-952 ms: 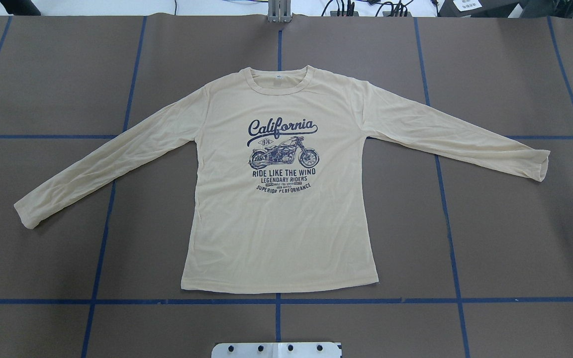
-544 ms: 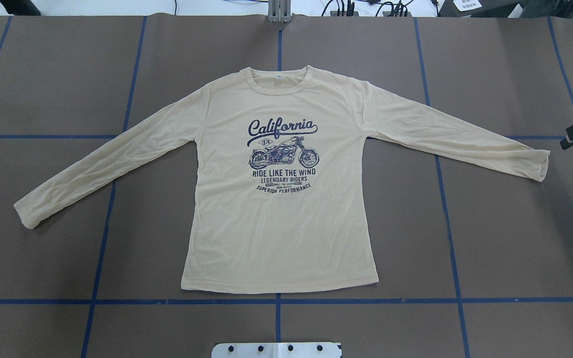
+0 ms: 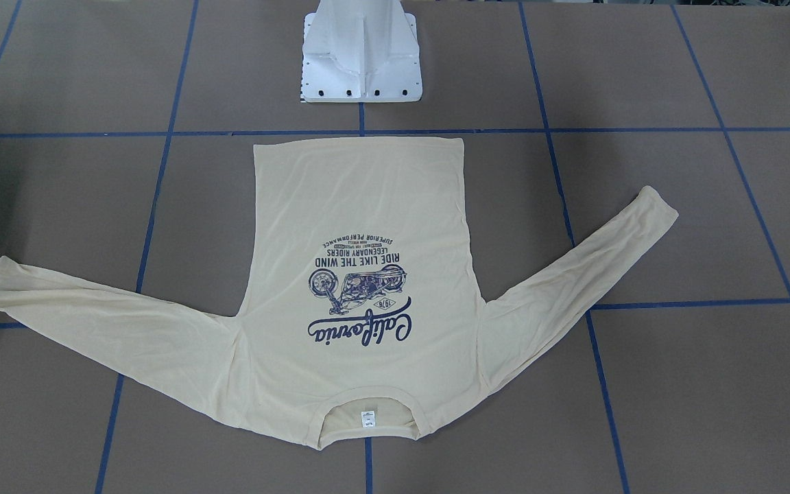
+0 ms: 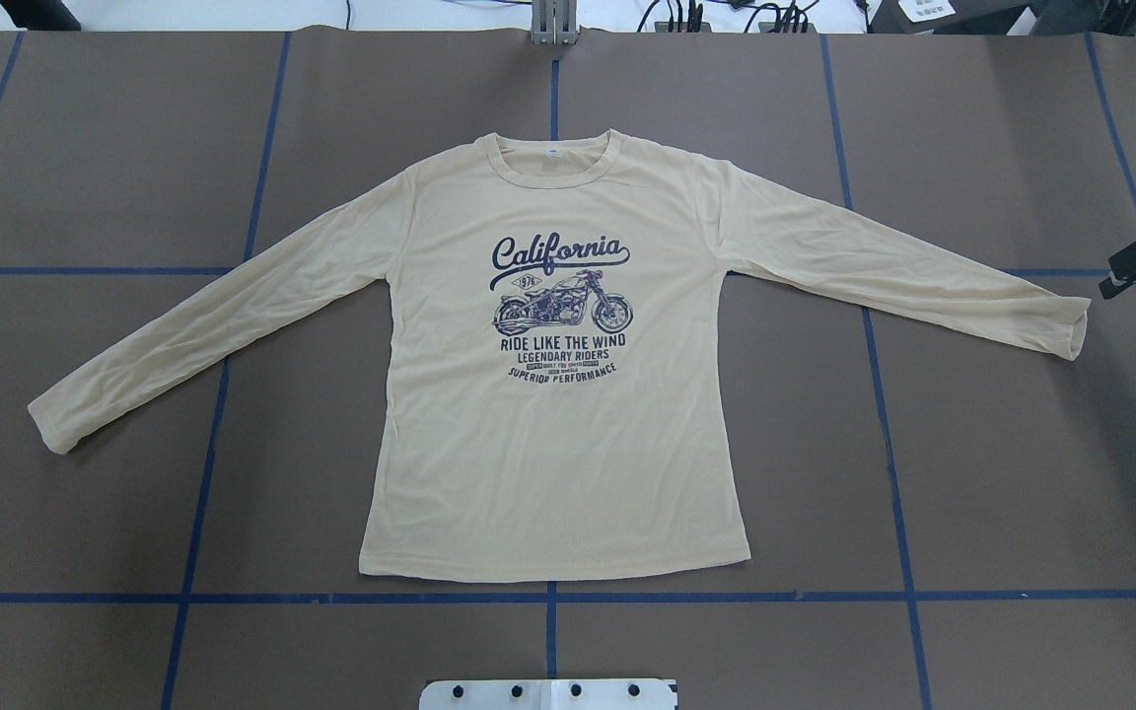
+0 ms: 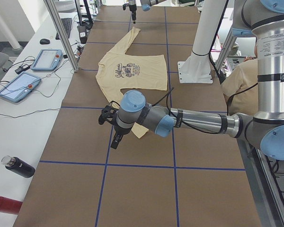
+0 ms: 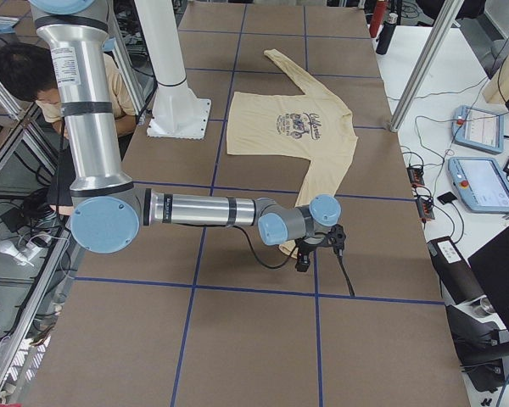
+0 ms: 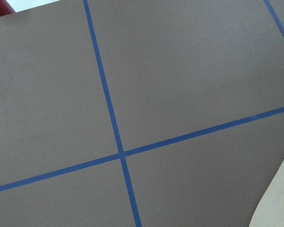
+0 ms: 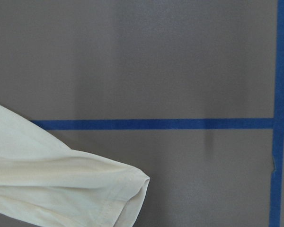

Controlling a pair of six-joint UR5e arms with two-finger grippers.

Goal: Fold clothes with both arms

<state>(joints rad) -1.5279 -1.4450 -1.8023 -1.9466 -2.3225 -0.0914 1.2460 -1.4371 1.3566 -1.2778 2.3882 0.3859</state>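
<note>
Shirt (image 4: 548, 444) lies flat and face up on the table (image 4: 972, 473), between my two grippers, with its collar (image 4: 553, 158) pointing away from the robot. From the right gripper (image 4: 1135, 266), the right cuff (image 4: 1071, 330) sits just inboard, toward the table's middle. The right sleeve (image 4: 884, 266) runs its long axis further inward and up to the shoulder. The right wrist camera has that cuff in its lower left corner. From the left gripper (image 5: 111, 130), the left cuff (image 4: 50, 429) also lies inboard. Its wrist camera catches only a sliver of cloth, so I judge the right arm nearer its target. Neither gripper holds anything. The jaws are parted on both.
</note>
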